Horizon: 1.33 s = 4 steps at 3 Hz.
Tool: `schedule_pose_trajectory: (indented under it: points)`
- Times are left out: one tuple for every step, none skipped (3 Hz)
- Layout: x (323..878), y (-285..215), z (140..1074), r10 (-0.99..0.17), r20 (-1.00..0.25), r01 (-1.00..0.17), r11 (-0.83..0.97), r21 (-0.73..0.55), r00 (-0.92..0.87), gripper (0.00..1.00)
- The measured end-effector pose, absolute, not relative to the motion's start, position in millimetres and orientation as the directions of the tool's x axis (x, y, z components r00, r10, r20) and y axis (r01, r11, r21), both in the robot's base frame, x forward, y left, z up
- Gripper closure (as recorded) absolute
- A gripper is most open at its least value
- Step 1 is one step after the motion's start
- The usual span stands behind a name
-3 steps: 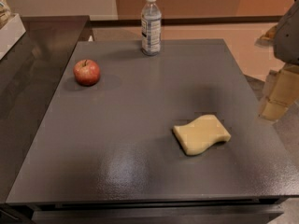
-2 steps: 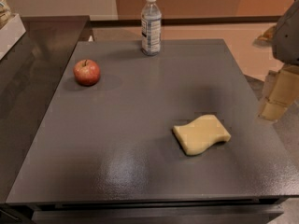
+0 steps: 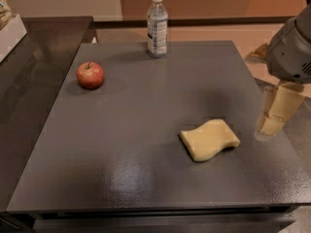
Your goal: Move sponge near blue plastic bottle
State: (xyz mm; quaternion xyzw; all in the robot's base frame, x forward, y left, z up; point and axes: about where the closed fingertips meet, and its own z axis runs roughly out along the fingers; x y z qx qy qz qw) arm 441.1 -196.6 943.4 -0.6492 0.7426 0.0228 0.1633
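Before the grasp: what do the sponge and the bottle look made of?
The sponge is pale yellow, matte and wavy-sided: likely soft foam. The blue plastic bottle has a see-through body and white cap: apparently thin plastic. The gripper hangs right of the sponge.

Soft foam sponge (image 3: 210,140), clear plastic bottle (image 3: 157,25), speckled semi-gloss table (image 3: 141,130), pale matt pincer (image 3: 269,126) at right edge

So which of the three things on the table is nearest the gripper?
The pale yellow sponge, beside the gripper at the table's right edge; apple and bottle sit far back.
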Motion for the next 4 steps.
schedule_pose_trajectory:
  points:
    - [441,-187,916,-0.949,-0.308,-0.984,0.116,-0.134,-0.070,0.00]
    - [438,-175,892,-0.943,-0.332,-0.992,0.073,-0.101,-0.036,0.00]
    - [435,-163,871,-0.939,-0.343,-0.997,0.039,-0.069,-0.013,0.00]
    - [433,-154,858,-0.939,-0.345,-0.999,0.013,-0.045,0.003,0.00]
